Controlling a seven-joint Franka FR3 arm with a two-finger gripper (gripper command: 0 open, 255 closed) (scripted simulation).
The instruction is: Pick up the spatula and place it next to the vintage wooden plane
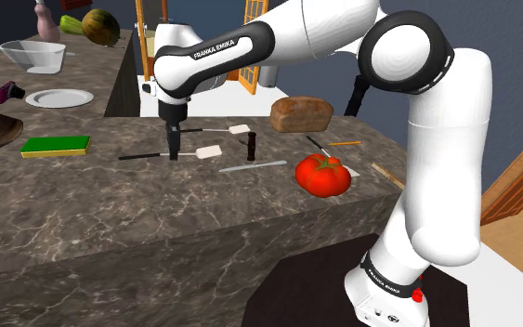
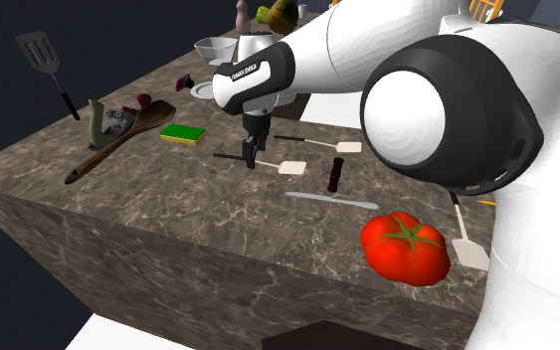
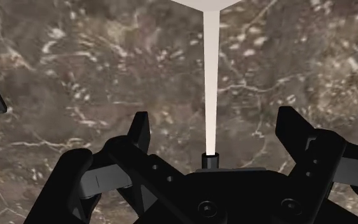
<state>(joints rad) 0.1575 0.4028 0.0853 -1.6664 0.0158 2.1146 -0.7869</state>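
A: Gripper (image 1: 172, 154)?
B: Fingers spread, straddling the spatula (image 1: 209, 150) at its handle joint, not touching. It lies flat on the counter (image 1: 111, 214).
A: Axis?
B: Handle toward the shoulder view's left, crosswise to the jaws, directly below.

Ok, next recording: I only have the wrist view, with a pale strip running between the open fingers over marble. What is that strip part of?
Observer: It's the neck of a spatula with a black handle and a pale blade. The tool stands over it.
Operator: Where is the plane?
Observer: The plane sits toward the second exterior view's left, beside a long wooden spoon.
Operator: Is anything on the way there?
Observer: A green sponge lies roughly between the tool and the plane.
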